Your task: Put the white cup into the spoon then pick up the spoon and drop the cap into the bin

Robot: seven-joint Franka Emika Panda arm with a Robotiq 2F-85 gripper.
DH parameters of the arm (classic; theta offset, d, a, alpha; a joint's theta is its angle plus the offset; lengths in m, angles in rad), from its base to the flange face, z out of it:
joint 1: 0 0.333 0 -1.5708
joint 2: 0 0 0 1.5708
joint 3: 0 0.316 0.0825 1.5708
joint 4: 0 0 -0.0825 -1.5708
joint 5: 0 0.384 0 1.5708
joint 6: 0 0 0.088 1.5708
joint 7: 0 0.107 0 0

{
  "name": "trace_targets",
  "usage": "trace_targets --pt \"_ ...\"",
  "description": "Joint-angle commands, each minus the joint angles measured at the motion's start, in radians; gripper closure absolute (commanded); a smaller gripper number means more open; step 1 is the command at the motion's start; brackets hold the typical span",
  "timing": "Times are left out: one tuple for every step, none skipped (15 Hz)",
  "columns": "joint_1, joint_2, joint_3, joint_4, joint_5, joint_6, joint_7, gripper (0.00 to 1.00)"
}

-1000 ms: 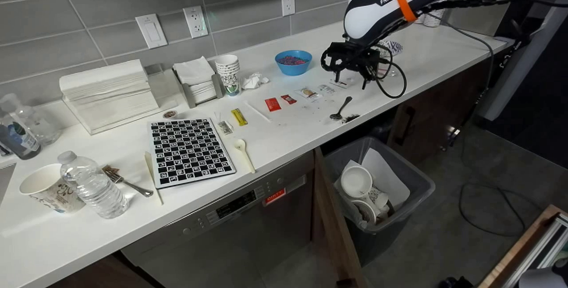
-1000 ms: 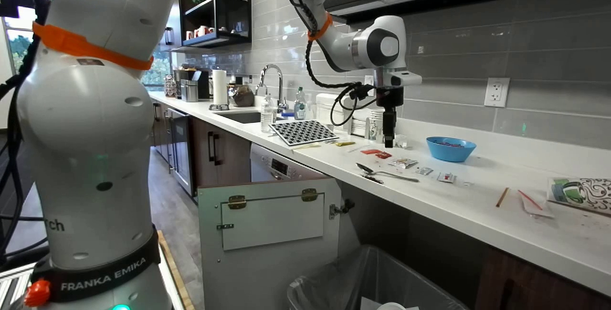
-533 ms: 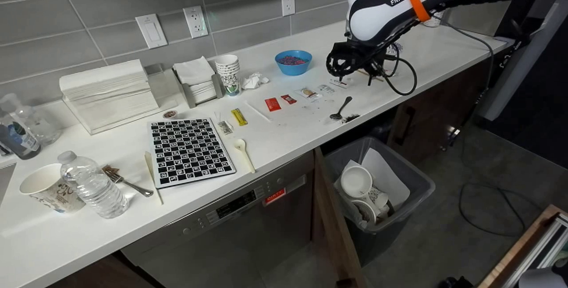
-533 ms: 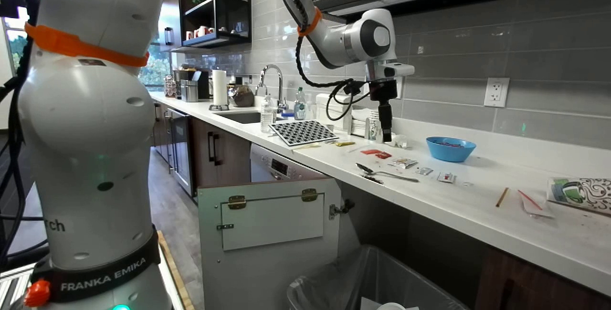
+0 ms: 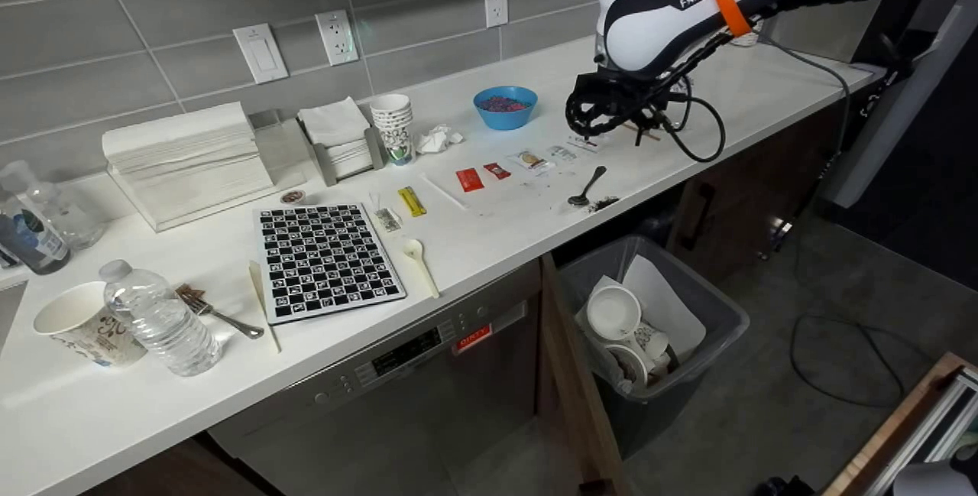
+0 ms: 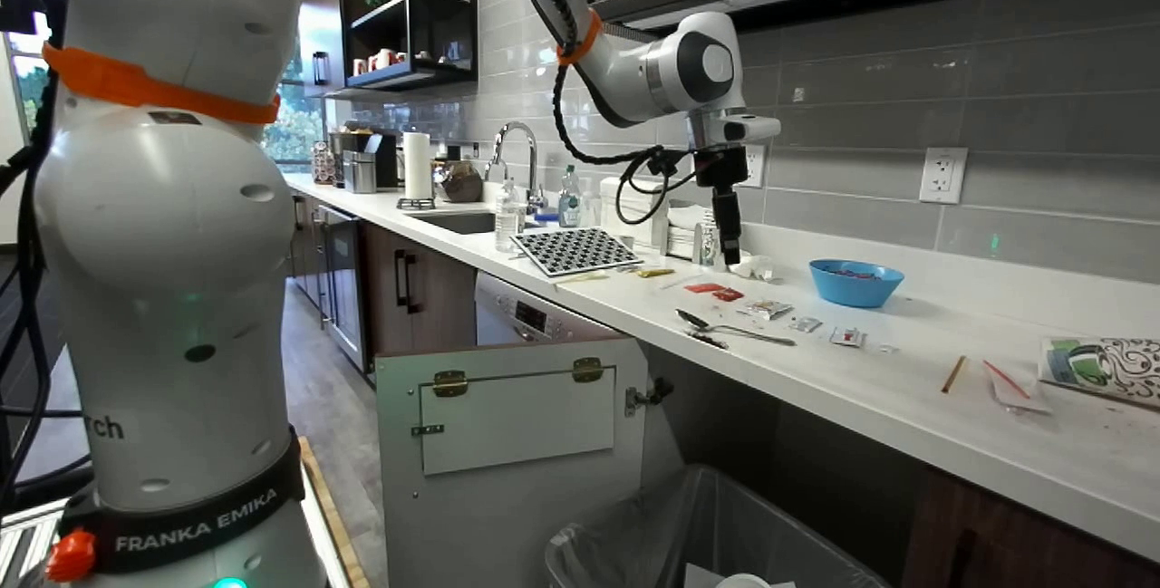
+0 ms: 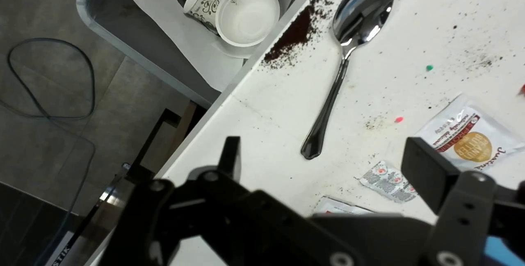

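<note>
The dark metal spoon (image 5: 587, 192) lies on the white counter near its front edge. It also shows in an exterior view (image 6: 743, 332) and in the wrist view (image 7: 356, 32). My gripper (image 7: 324, 155) is open and empty, above the counter past the spoon's handle end. It shows in both exterior views (image 5: 613, 137) (image 6: 730, 257). The dark-grey bin (image 5: 726, 335) stands below the counter edge, and its rim shows in the wrist view (image 7: 135, 55). Plain white round containers (image 7: 248, 15) lie in it; I cannot tell whether one is the white cup. No small plain white cup shows on the counter.
Dark grounds (image 7: 295, 32) lie beside the spoon. A peanut butter packet (image 7: 467, 135) and other packets lie behind it. A blue bowl (image 5: 504, 120) and stacked paper cups (image 5: 396, 129) stand farther back. An open cabinet door (image 6: 512, 443) stands beside the bin.
My gripper has risen slightly and shifted, to the right in one exterior view and to the left in another. It stays open. The spoon and bin have not moved.
</note>
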Motion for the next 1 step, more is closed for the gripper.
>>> trace_targets --pt "-0.014 -0.002 0.014 0.0 -0.003 -0.003 0.001 0.0"
